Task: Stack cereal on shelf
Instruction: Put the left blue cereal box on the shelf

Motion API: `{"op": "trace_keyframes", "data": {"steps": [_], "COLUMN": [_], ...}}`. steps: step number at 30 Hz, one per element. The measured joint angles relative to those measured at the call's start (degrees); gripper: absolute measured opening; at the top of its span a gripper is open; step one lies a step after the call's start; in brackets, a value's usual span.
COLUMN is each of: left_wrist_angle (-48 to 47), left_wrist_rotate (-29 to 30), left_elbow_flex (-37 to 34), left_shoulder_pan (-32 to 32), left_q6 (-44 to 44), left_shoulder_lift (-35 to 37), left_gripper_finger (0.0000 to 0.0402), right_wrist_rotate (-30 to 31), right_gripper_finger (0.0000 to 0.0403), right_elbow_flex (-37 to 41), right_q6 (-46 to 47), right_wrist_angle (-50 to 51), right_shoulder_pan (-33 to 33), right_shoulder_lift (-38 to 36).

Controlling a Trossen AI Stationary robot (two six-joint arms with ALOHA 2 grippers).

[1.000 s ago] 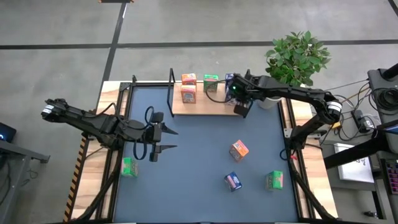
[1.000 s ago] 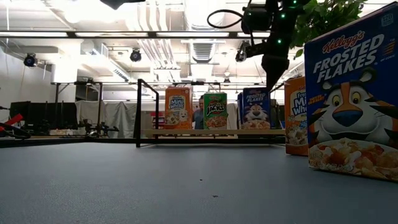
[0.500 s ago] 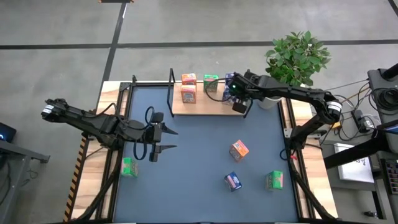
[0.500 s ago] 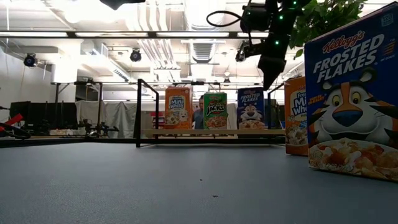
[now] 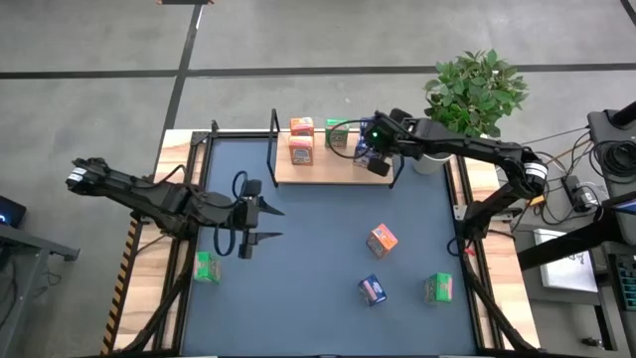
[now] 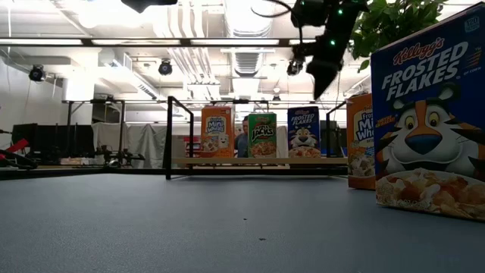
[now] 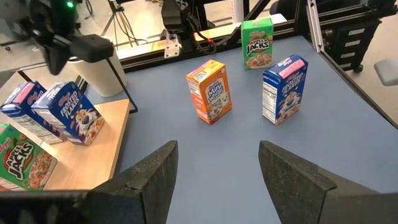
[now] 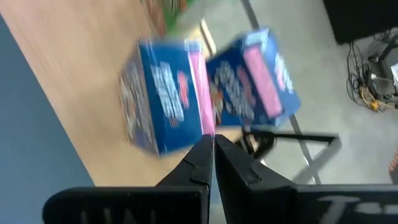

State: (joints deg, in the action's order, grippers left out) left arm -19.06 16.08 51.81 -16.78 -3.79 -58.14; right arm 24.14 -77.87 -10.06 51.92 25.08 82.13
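Lifting clear of the shelf (image 5: 328, 169), the right claw (image 6: 318, 80) has risen and shifted, fingers pressed together and empty above the blue cereal box (image 6: 304, 133). Glossy cardboard boxes stand upright on the light-wood board; others lie off it on the matte tabletop (image 5: 298, 259). Well away from the shelf, the left claw (image 5: 260, 223) hangs spread.

You see the table (image 5: 318, 249) from straight above, then level along its top, both wrist views close, all showing the shelf (image 5: 338, 167).
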Motion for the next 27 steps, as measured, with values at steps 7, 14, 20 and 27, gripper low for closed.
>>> {"op": "trace_keyframes", "data": {"steps": [7, 14, 20, 27], "left_wrist_angle": [0.05, 0.12, 0.16, 0.12], "left_wrist_rotate": [0.03, 0.04, 0.07, 0.07], "left_elbow_flex": [0.00, 0.00, 0.00, 0.00], "left_shoulder_pan": [0.00, 0.00, 0.00, 0.00], "left_q6": [-1.75, -3.19, -3.23, -3.23], "left_shoulder_lift": [-1.93, -2.98, -2.98, -2.94], "left_gripper_finger": [0.0208, 0.0208, 0.0208, 0.0208], "right_wrist_rotate": [-8.42, -9.55, -8.86, -8.77], "right_gripper_finger": [0.0009, 0.0009, 0.0009, 0.0009], "right_elbow_flex": [0.76, 2.51, 2.93, 0.45], "right_q6": [1.22, 1.02, -2.03, -4.13], "right_wrist_angle": [-6.50, -5.12, -4.07, -2.86], "right_shoulder_pan": [-0.05, 0.10, 0.83, 0.66], "right_shoulder_lift": [0.17, 0.20, 0.19, -0.07]}}
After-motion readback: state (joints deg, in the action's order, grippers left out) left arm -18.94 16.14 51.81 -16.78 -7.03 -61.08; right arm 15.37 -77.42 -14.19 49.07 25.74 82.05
